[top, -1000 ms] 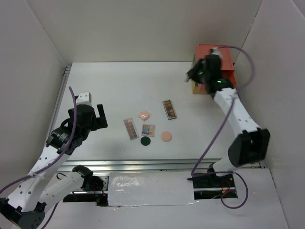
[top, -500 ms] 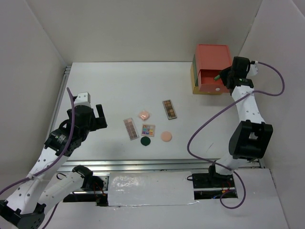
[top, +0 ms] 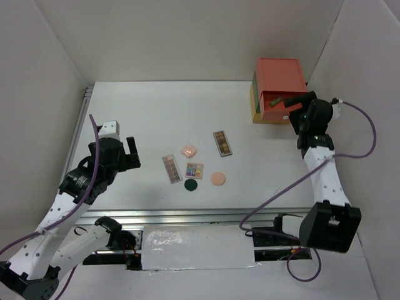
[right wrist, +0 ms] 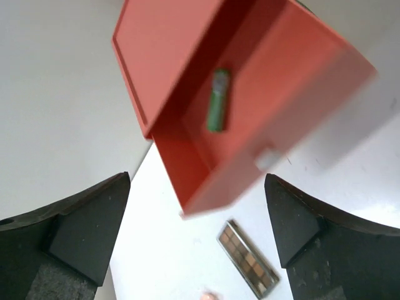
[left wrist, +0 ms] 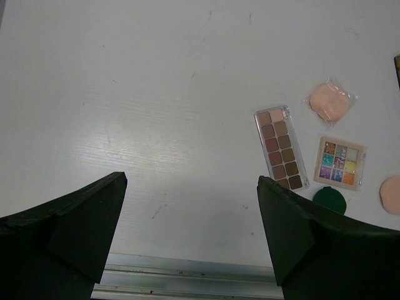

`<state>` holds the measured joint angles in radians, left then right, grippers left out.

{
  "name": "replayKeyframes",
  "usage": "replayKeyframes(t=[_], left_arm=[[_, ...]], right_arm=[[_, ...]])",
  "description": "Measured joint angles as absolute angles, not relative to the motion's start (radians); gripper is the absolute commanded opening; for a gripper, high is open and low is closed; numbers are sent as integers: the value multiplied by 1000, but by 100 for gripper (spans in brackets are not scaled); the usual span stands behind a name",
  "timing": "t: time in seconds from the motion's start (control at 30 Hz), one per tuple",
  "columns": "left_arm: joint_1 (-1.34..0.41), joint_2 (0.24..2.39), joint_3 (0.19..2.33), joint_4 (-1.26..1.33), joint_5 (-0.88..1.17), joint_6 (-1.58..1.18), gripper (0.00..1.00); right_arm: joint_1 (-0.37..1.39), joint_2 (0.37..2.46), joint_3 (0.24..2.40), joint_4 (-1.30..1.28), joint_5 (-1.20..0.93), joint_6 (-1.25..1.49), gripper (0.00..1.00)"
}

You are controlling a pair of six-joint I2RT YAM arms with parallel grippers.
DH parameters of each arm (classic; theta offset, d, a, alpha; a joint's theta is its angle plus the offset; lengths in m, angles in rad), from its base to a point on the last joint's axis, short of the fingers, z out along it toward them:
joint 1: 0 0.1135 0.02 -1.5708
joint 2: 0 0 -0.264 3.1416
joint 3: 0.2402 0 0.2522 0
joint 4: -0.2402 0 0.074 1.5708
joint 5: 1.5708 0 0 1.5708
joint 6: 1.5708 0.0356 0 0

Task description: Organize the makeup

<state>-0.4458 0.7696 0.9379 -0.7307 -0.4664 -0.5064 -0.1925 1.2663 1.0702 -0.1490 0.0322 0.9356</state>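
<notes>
My right gripper (right wrist: 197, 187) gapes wide, holding nothing, over the open red drawer (right wrist: 212, 175) at far right, where a green tube (right wrist: 219, 100) lies. My left gripper (left wrist: 190, 184), equally wide and empty, is nearer the eyeshadow palette (left wrist: 280, 149) to its right, whose long axis runs near-to-far.

The right gripper (top: 299, 102) has swung from above the box (top: 279, 67) at the upper right of the frame to its right side. Its jaws are now spread, and a green tube (right wrist: 219, 100) lies released in the red drawer (right wrist: 275, 94).
</notes>
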Motion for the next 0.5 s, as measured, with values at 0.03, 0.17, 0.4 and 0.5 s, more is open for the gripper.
replayKeyframes(t=[0.03,0.17,0.4,0.5], left_arm=[[-446,770,938,-731,-466,-503,99],[-446,780,938,-730,-465,-500,99],[-446,807,941,-736,-487,-501,99],[-446,827,987,-767,-529,-503,99]], right_arm=[[-192,1211,1006,-130,36,941,92],[-192,1090,804,-66,46,953,73],[-223,1173,672,71,-34,976,61],[-254,1240,672,181,-121,976,61]])
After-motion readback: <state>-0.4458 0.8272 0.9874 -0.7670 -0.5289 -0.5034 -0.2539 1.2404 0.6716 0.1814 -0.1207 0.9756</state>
